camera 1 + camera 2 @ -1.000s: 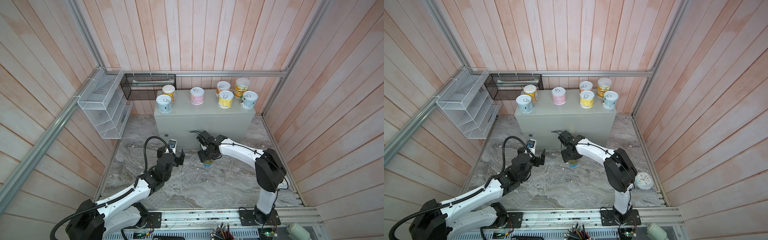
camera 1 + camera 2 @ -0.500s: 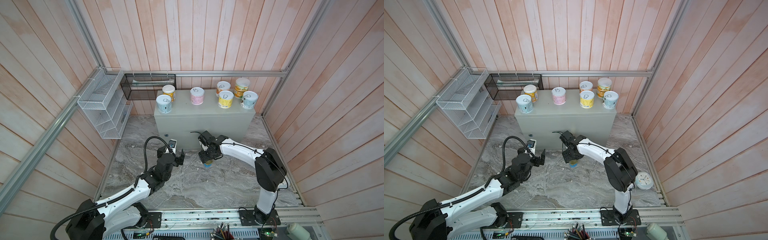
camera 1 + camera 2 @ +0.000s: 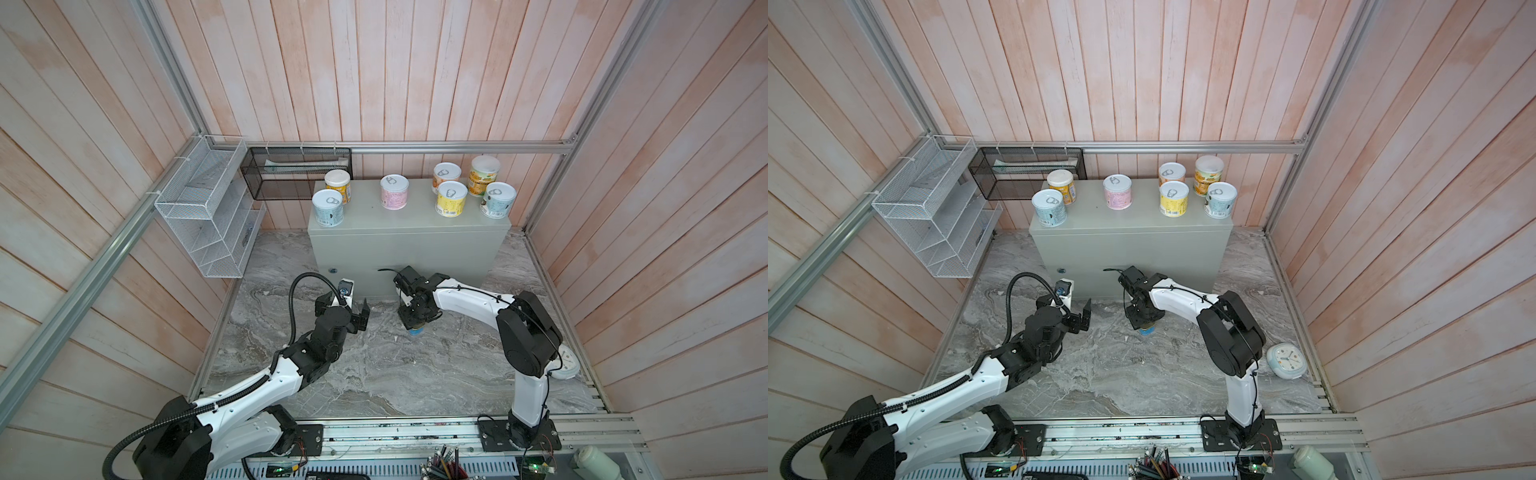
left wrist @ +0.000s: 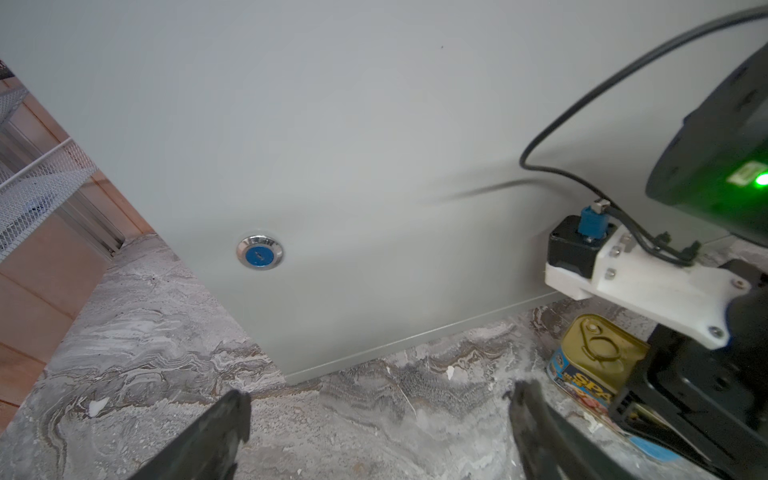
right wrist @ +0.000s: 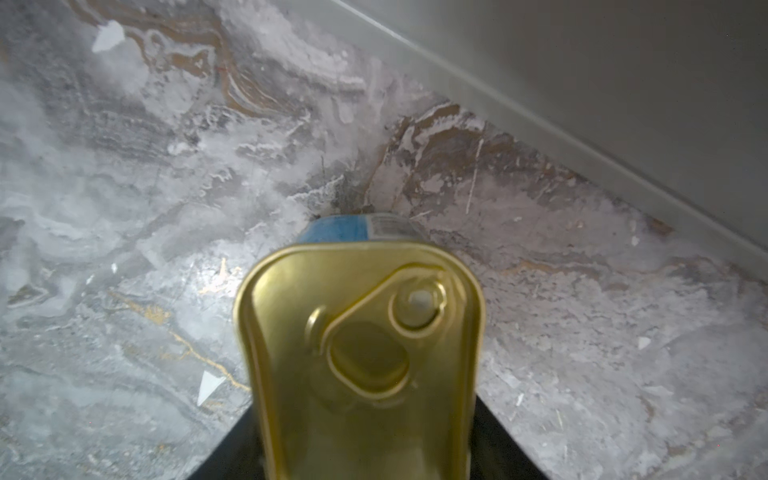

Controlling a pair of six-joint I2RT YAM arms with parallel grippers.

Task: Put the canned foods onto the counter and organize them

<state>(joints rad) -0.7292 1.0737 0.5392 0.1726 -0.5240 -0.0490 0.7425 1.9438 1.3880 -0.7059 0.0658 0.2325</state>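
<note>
right claw on the tin, little else has changed

my right gripper [image 3: 416, 322] hangs low over the marble floor [image 3: 374, 374], just in front of the counter [image 3: 409, 249]. in its wrist view the gold-topped tin [image 5: 361, 353] sits between the two dark fingers [image 5: 224, 449]. they look pressed on its two long sides, so i call it a pinch. the tin is down by the floor with its gold top facing up. i cannot tell if its bottom is touching the floor. from the left wrist view i can read "spa" on its blue label.

my left gripper [image 4: 378, 415] is empty, with its jaws spread wide. it points at the counter's front, near the round blue lock [image 4: 260, 252].

next to the picture from a second ago, both arms sit in almost the same spots. the top views are too far off to show any change in the right jaws. the seven round cans [image 3: 498, 205] have not moved. on the counter top two stand at the left end, the pink can [image 3: 394, 197] stands alone in the middle, and four are bunched at the right end. the white clock [image 3: 1285, 361] is in the same place by the right arm's base.
</note>
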